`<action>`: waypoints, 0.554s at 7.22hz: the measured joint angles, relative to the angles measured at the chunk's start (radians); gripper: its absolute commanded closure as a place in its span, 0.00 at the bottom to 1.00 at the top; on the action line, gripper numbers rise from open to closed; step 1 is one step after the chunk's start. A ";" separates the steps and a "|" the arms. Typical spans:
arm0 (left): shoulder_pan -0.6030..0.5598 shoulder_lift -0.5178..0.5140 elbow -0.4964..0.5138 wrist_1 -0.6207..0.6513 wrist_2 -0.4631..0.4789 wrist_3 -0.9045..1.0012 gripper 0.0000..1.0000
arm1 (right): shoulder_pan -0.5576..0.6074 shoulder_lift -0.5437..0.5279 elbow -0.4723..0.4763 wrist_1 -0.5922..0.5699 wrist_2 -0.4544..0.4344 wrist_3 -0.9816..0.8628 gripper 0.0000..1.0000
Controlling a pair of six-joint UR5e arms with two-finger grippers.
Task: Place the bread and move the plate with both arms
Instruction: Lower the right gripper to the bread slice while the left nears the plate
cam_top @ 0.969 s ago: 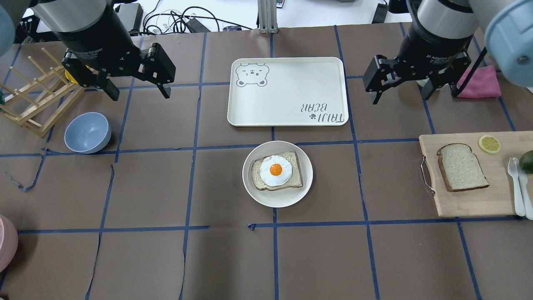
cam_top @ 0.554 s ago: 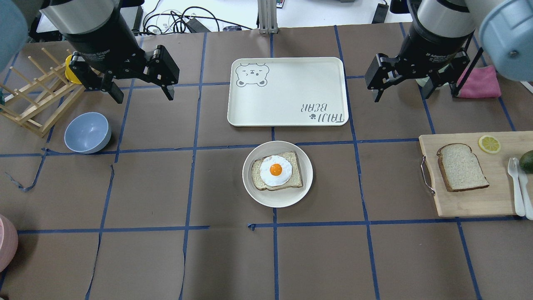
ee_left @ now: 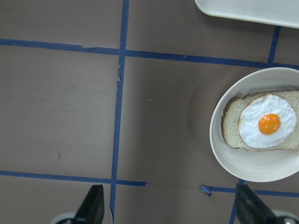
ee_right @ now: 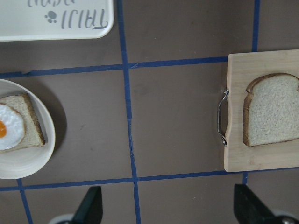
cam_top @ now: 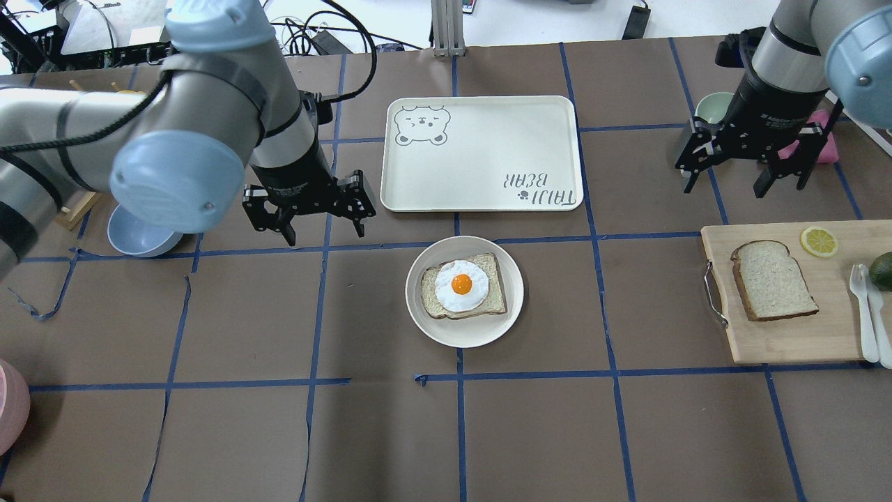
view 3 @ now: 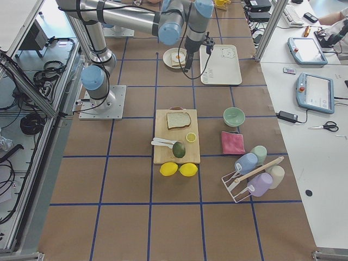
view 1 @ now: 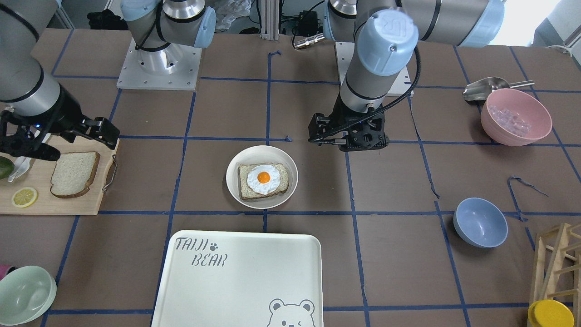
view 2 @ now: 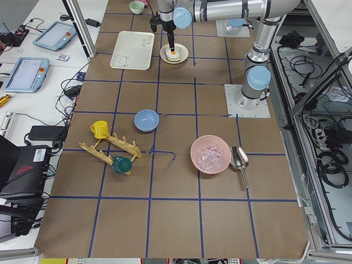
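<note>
Bread [view 1: 75, 174] on the cutting board [view 1: 59, 204], plate [view 1: 262, 204] mid-table, seen from the front.
Overhead: left gripper [cam_top: 325, 233] spread wide, empty, just beside the plate; right gripper [cam_top: 723, 189] spread wide, empty, beyond the board's far edge.

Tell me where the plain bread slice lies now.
In the overhead view, the bread lies at right on the wooden cutting board, near the lemon slice.

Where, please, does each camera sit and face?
Overhead: behind robot, looking down; left gripper, right gripper.
Front-facing: across table, facing robot; both arms.
Exterior left: table's end, left arm nearer.
Exterior right: opposite end, right arm nearer.
Left wrist: down at round cream-white plate; own fingers.
Right wrist: down at plain brown-crusted bread slice; own fingers.
Both wrists share the plate.
</note>
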 measured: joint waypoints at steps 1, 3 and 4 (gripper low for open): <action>-0.027 -0.010 -0.093 0.120 -0.002 -0.044 0.00 | -0.032 0.047 0.036 -0.080 -0.023 -0.002 0.37; -0.076 -0.052 -0.200 0.277 -0.004 -0.120 0.00 | -0.059 0.124 0.092 -0.227 -0.102 -0.002 0.38; -0.093 -0.074 -0.214 0.306 -0.003 -0.136 0.00 | -0.079 0.155 0.125 -0.285 -0.119 0.002 0.38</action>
